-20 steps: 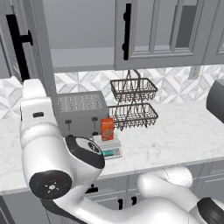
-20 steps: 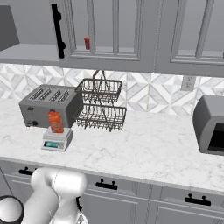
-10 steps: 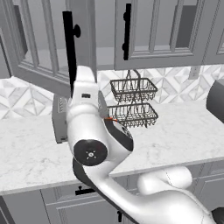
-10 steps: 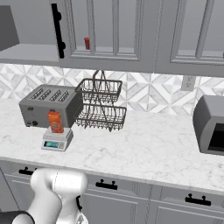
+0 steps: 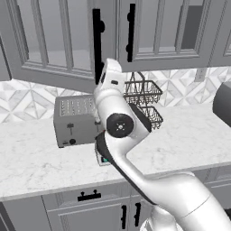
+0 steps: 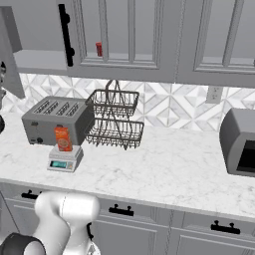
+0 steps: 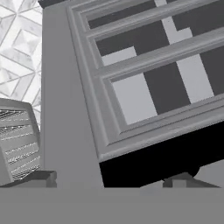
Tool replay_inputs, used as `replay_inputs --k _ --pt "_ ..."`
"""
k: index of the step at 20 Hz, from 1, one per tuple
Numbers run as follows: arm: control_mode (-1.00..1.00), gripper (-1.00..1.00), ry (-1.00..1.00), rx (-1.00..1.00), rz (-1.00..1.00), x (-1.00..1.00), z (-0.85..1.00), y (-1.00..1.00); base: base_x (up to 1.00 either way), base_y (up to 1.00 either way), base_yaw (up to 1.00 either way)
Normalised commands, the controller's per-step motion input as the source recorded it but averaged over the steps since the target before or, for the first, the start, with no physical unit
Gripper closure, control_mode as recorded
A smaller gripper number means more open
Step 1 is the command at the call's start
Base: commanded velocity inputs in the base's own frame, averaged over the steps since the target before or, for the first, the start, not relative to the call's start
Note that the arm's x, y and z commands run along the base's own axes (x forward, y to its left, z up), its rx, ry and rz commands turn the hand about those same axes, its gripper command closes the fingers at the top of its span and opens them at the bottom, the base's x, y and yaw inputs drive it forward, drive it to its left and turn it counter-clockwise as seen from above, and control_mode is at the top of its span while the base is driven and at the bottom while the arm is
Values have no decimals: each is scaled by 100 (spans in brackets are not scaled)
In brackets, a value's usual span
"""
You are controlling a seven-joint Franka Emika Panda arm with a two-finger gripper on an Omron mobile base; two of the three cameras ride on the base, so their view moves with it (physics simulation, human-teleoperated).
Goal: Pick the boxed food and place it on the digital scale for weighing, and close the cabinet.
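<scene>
With the boxed food (image 6: 63, 138) seated on the digital scale (image 6: 64, 159) at centre left, the cabinet (image 5: 54, 45) door is faced closely by the gripper (image 7: 109, 179), jaw state indeterminable, and a glancing push could leave it ajar.

both base views look down on the toaster (image 5: 74, 119) from different angles; hand view hugs the cabinet (image 7: 131, 78).
</scene>
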Motion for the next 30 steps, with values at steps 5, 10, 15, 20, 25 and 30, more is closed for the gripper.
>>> replay_inputs --k 5,10,15,20,25,30 --pt "-100 -100 -3 0 -6 100 -31 11 0 0 0" --pt "-100 -100 0 0 -4 100 -16 1 0 0 0" --pt "-100 -100 0 0 -1 100 0 0 0 0 0" --pt "-100 -100 0 0 -3 100 -4 0 0 0 0" --pt "-100 -100 -1 -2 -3 100 -1 4 0 0 0" --pt "-100 -100 -1 -2 -3 100 -9 5 0 0 0"
